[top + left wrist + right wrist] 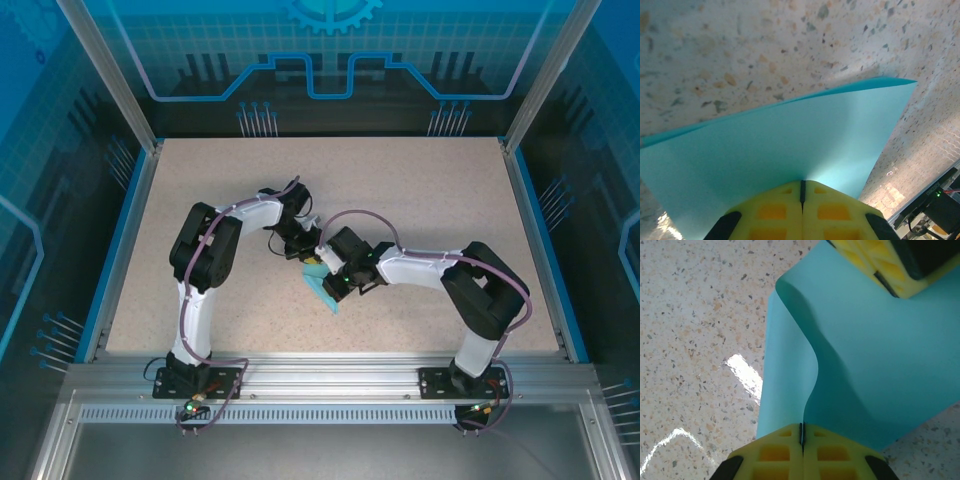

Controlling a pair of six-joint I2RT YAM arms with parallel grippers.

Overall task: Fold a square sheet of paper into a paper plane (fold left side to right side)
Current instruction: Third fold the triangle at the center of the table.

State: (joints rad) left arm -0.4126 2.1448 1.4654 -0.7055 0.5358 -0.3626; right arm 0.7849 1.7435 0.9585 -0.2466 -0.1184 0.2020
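Square sheet of paper (865, 340), edges in left claw (802, 189), right claw (801, 431), mid-tabletop (420, 190)

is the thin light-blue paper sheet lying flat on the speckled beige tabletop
No, the light-blue paper sheet bows up off the tabletop, its edge pinched in the shut right gripper.

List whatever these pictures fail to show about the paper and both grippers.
- Top external: the square sheet of paper is mostly covered by both arms, so its outline and creases cannot be told.
- Left wrist: the left gripper hides the pinched edge, and the sheet runs off the left and bottom edges.
- Right wrist: the right gripper covers its pinch point, and the sheet is cut off at the right edge.
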